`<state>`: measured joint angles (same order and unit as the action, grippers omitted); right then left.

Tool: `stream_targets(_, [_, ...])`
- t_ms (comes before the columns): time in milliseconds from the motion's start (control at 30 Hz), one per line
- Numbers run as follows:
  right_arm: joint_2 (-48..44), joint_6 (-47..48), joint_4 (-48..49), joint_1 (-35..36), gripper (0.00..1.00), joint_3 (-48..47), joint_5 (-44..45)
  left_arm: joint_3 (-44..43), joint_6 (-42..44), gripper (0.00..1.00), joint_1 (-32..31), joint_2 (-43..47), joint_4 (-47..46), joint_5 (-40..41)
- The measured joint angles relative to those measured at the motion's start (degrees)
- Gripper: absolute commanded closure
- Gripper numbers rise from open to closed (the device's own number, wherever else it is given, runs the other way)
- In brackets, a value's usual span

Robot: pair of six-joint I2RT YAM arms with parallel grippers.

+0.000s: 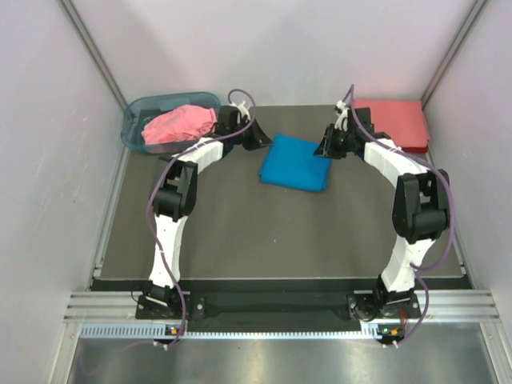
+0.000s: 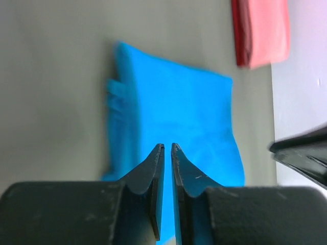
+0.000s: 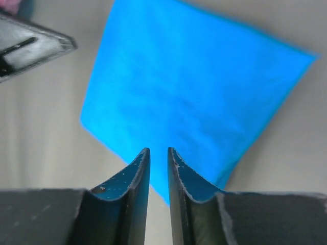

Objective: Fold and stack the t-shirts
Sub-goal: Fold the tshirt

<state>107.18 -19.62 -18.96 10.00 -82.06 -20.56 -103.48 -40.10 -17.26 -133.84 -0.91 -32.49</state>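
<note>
The bright blue t-shirt lies folded into a rectangle at the middle back of the table. It also shows in the left wrist view and the right wrist view. The coral-red t-shirt lies folded at the back right, and its edge shows in the left wrist view. The pink t-shirt lies crumpled in the basket. My left gripper hovers at the blue shirt's left edge, jaws shut and empty. My right gripper hovers at its right edge, jaws nearly together and empty.
The translucent blue-grey basket stands at the back left corner. White walls close in the table on the left, back and right. The dark mat spreads in front of the blue shirt. Each gripper shows in the other's wrist view.
</note>
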Motion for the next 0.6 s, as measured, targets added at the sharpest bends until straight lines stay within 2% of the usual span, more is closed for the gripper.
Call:
stream_targets(200, [1.01, 0.09, 5.35, -0.02, 0.87, 9.44, -8.90, 8.37, 2.60, 0.90, -5.33, 4.11, -0.83, -0.11])
stream_targets(367, [5.70, -0.04, 9.18, -0.52, 0.92, 14.60, -13.42, 17.51, 2.32, 0.90, -5.70, 4.81, -2.12, 1.25])
stream_targets(600, [4.04, 0.79, 8.26, -0.92, 0.87, 14.51, -14.49, 17.64, 3.28, 0.89, -4.76, 10.12, 4.98, 5.97])
